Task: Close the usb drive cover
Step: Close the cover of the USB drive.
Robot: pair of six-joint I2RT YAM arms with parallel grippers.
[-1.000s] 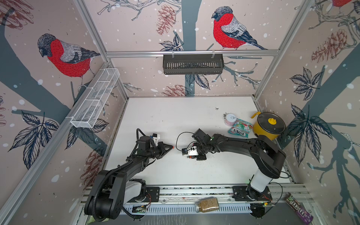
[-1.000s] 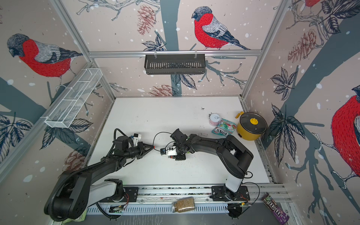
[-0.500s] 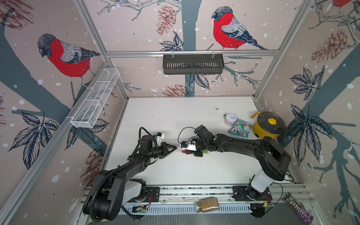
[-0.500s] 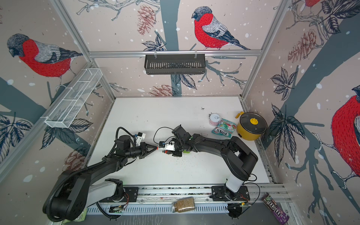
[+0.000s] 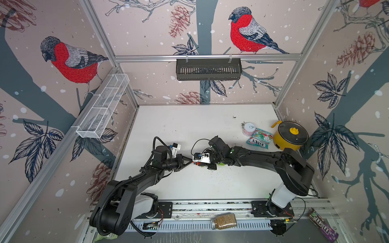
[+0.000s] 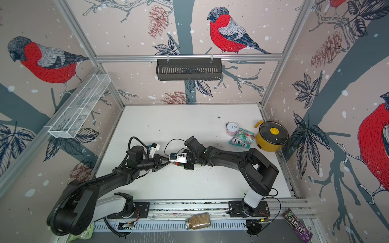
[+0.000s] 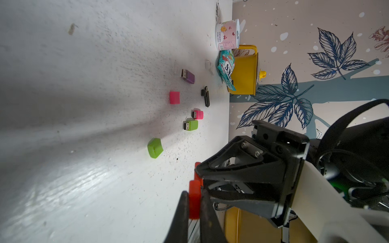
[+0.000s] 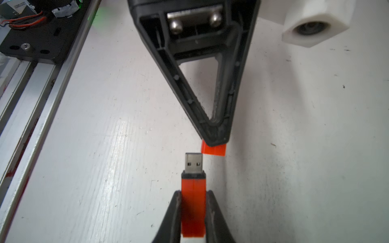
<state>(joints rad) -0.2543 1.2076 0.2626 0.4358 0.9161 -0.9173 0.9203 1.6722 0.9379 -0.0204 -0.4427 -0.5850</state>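
R jaws are clamped on the body of the orange usb drive, w/ its metal plug bare and pointing at the L arm. L jaws are pinched shut on the matching orange cover; only its end shows past the tips. Cover is just beside the plug tip, a bit off to one side, not on it yet. Both are held over the white bench, mid-front.

Loose on the bench in L wrist view: green cap, pink cap, green drive, pink drive, purple drive, black drive. Yellow pot, candy bag and can sit near the right wall.
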